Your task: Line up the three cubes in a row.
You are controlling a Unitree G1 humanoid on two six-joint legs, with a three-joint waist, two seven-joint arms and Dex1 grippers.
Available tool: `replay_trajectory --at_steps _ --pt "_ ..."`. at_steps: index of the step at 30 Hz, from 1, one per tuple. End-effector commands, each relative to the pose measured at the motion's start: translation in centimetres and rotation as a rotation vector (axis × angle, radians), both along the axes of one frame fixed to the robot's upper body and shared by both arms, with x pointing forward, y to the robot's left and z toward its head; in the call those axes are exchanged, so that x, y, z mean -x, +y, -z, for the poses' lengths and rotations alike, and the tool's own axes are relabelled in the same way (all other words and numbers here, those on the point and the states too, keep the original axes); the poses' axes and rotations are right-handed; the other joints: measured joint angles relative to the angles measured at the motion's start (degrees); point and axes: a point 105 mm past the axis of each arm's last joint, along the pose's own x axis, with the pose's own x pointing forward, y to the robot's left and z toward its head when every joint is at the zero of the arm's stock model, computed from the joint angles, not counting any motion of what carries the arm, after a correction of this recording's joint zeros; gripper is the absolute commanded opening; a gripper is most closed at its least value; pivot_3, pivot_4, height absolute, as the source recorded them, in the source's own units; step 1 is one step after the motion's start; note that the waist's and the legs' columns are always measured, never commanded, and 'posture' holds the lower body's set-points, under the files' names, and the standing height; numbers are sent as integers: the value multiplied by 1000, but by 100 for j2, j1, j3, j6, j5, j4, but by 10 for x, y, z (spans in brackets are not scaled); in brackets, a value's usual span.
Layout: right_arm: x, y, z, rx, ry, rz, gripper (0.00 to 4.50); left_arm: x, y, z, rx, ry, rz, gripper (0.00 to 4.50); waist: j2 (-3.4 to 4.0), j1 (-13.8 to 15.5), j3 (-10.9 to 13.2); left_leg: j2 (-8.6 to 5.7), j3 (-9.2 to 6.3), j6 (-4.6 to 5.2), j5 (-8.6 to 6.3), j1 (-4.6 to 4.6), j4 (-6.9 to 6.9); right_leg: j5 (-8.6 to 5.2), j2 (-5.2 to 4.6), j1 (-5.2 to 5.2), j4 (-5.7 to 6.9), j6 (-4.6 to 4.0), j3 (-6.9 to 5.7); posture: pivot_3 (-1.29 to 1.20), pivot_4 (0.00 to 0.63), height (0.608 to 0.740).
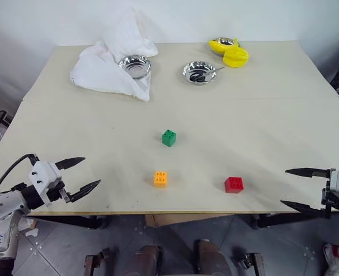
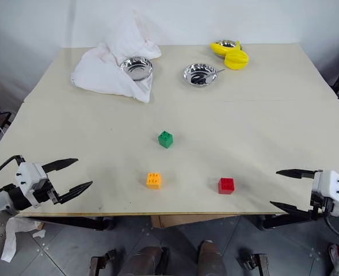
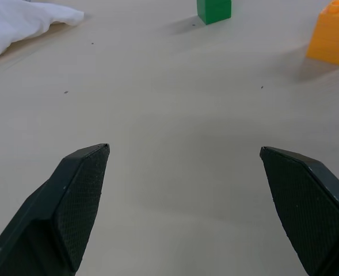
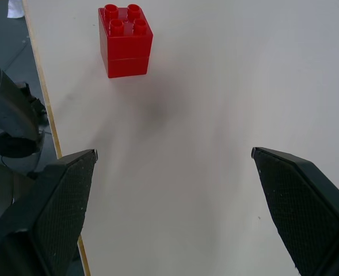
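Here both the left hand and right hand hover released, well apart from the three cubes.

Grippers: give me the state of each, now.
Left gripper: open, holding nothing, over the table's near left edge.
Right gripper: open, holding nothing, at the near right edge.

A white cloth is heaped at eleven o'clock on the table, a steel bowl set against it. A second bowl is placed at twelve, a yellow object at one.
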Motion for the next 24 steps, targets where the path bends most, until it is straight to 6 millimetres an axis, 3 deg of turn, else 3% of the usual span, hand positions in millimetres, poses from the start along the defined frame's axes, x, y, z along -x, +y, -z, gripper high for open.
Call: replay_trajectory --at_steps 1,4,9,12,16,21,24 --pt "-1 -4 -8 11 -41 -2 4500 1 -2 -12 -8 -26 26 4461 0 1 0 0 0 0 0 0 1 0 0 0 0 0 0 0 150 740" --pt "3 -24 -16 53 -34 32 4500 10 -20 -19 26 7 168 4461 0 5 0 0 0 0 0 0 3 0 0 1 1 0 0 0 150 740" --pt "13 -70 -21 178 58 145 4500 27 -76 -35 45 20 464 4461 3 9 -2 -6 2 5 0 -1 3 0 -6 1 1 0 0 0 150 740" --pt "14 -78 -22 210 81 165 4500 33 -99 -42 72 12 559 4461 3 -19 -2 -3 4 4 0 1 2 0 -4 1 2 0 0 0 150 740" --pt "5 -60 -27 195 82 88 4500 38 -105 -42 90 39 617 4461 9 -98 -5 20 22 -7 -6 4 0 0 12 -5 2 -5 3 0 150 740" --pt "-13 14 -29 232 209 -144 4500 31 -110 -48 109 -41 637 4461 16 -147 -7 41 29 -17 -11 2 12 7 35 -9 5 -18 8 0 150 740" --pt "-18 42 -23 305 276 -165 4500 30 -110 -44 114 -46 629 4461 16 -108 -7 58 29 -29 -19 -3 31 13 60 -10 7 -27 8 0 150 740"
